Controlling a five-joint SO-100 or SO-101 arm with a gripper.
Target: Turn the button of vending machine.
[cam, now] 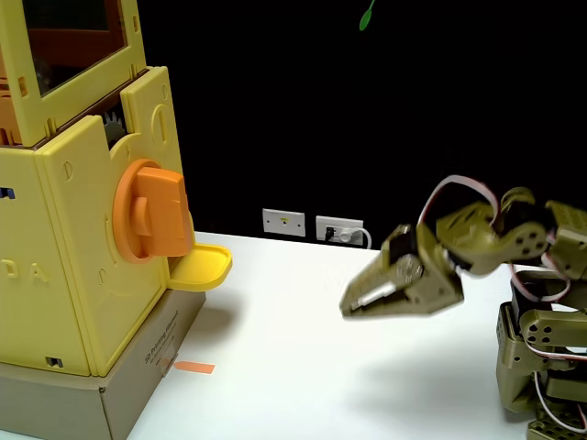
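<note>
Orange plastic button (151, 213) sits on the front face of the vending machine (83, 275) at the left of the fixed view, well apart from the gripper (348, 309), which hangs above the table (303, 367) to the right and points its tips toward the machine. We note the button as a round disc with a thick rectangular bar standing upright across it, smooth and matte. The machine is a tall, boxy yellow plastic shell with an orange-tinted window above, embossed letters on its side and a cardboard base (138, 385) below. A small yellow curved tray (202, 268) juts out just under the button. The olive-green arm (514, 247) carries pale looped cables. We read the fingers as drawn together, or very nearly, with nothing between them and touching nothing.
</note>
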